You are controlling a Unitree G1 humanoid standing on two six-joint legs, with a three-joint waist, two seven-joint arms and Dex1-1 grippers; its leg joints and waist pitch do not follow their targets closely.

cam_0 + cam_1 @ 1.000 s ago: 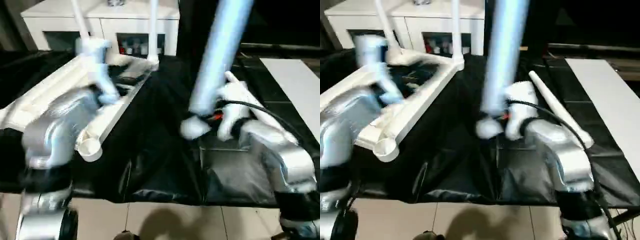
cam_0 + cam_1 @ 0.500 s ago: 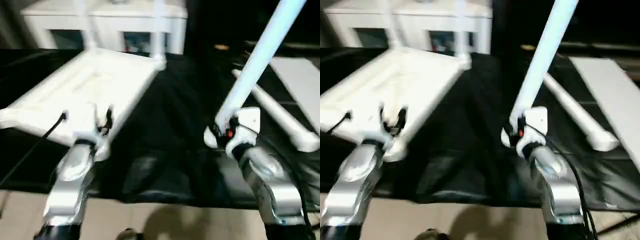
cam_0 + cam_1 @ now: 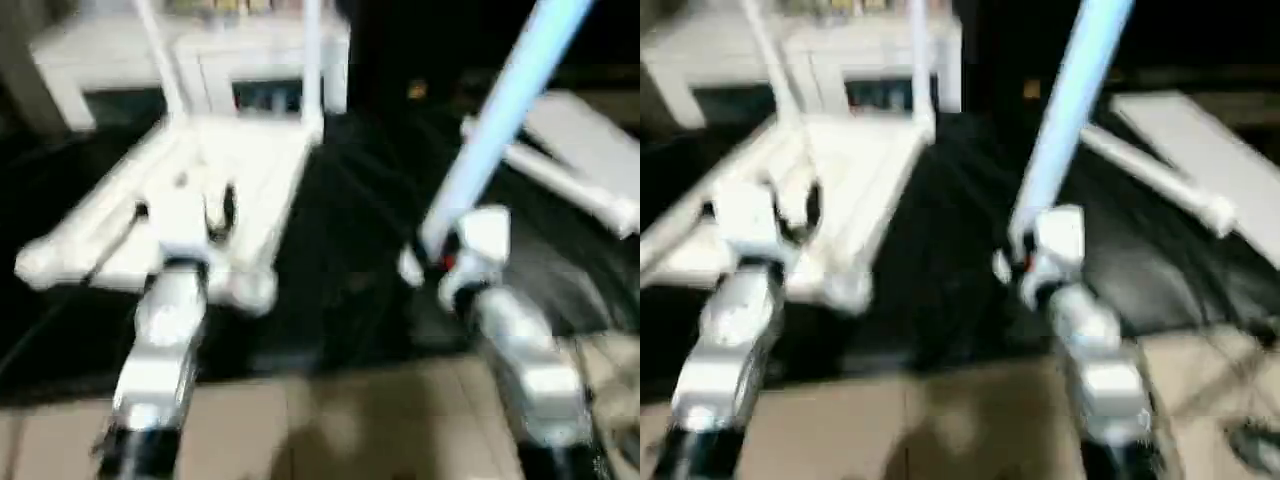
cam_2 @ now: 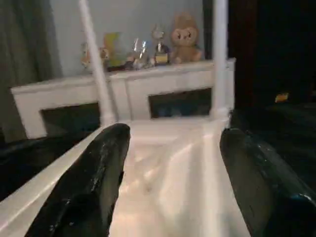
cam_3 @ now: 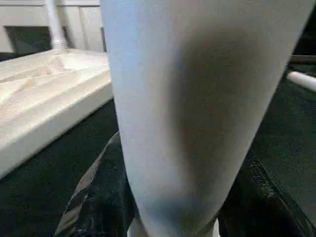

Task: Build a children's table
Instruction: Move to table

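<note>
The children's table's white tabletop point(image 3: 255, 165) lies upside down on the black cloth at the left. Two legs point(image 3: 312, 60) stand upright in its far corner sockets. My left gripper point(image 3: 185, 203) hovers open over the tabletop's near end; in the left wrist view its black fingers point(image 4: 98, 173) stand wide apart with the ribbed underside point(image 4: 173, 163) between them. At the centre right, my right gripper point(image 3: 440, 250) is shut on the thick end of a third leg point(image 3: 500, 110), which rises up and to the right. That leg point(image 5: 187, 98) sits between the right gripper's fingers. Another leg point(image 3: 560, 180) lies on the cloth at the right.
A white cabinet point(image 3: 200, 70) with glass doors stands behind the tabletop, with toys on top point(image 4: 185, 37). A flat white board point(image 3: 590, 130) lies at the far right. The black cloth point(image 3: 360, 220) ends at a tiled floor point(image 3: 330, 420) in front.
The camera has tilted and more floor shows. My left arm, bent across the tabletop a second ago, now stretches straight over its near end. The held leg leans further right.
</note>
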